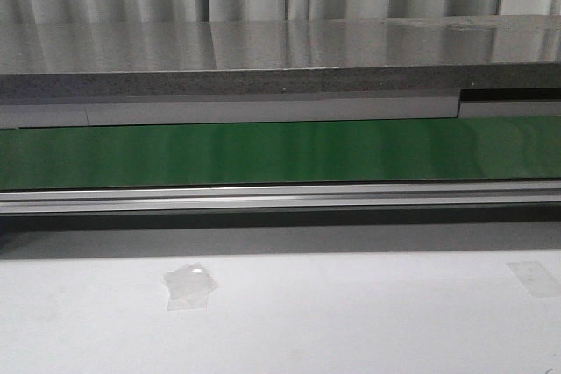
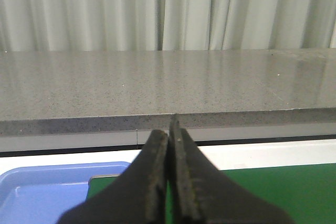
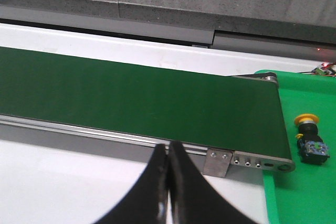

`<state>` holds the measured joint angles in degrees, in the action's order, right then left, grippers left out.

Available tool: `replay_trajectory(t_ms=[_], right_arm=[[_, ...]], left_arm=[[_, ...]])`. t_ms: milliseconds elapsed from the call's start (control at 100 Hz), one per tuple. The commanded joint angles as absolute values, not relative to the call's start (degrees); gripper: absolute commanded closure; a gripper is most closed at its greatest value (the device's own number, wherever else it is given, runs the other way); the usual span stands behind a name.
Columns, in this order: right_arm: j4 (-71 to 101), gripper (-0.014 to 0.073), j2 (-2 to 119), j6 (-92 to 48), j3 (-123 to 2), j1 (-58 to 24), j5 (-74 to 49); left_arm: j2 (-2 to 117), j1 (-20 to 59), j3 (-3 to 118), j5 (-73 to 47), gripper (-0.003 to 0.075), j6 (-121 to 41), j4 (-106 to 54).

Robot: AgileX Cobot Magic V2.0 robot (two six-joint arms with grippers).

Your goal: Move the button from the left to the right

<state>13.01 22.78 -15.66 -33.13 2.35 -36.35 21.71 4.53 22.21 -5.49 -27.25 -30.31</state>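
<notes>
We find the button (image 3: 308, 139) lying on its side on a bright green surface (image 3: 304, 192) just past the conveyor belt (image 3: 136, 98) end, yellow cap pointing away from the camera, long axis roughly along the view's depth. The right gripper (image 3: 168, 182) is pressed closed and empty; the button sits off to one side of it. The left gripper (image 2: 169, 182), likewise closed and empty, hangs near a blue tray (image 2: 47, 192), with no button in its view. We judge the right arm nearer.
</notes>
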Motion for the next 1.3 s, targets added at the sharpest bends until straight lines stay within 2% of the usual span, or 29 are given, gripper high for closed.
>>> replay_trajectory(t_ms=[0,780,1060,1290], right_arm=[[13.62,0.0662,23.19,-16.08,-34.6,2.39,-32.63],[13.55,0.0662,22.78,-16.08,-33.23,1.69,-29.97],[6.62,0.0662,14.15,-10.69,-25.89,-4.23,-22.97],[2.55,0.0662,5.21,-3.41,-16.43,-4.51,-18.58]], left_arm=[[22.0,4.87,23.79,-2.14,0.074,-27.13,-31.07],[22.0,4.87,23.79,-2.14,0.074,-27.13,-31.07],[22.0,4.87,23.79,-2.14,0.074,-27.13,-31.07],[22.0,4.87,23.79,-2.14,0.074,-27.13,-31.07]])
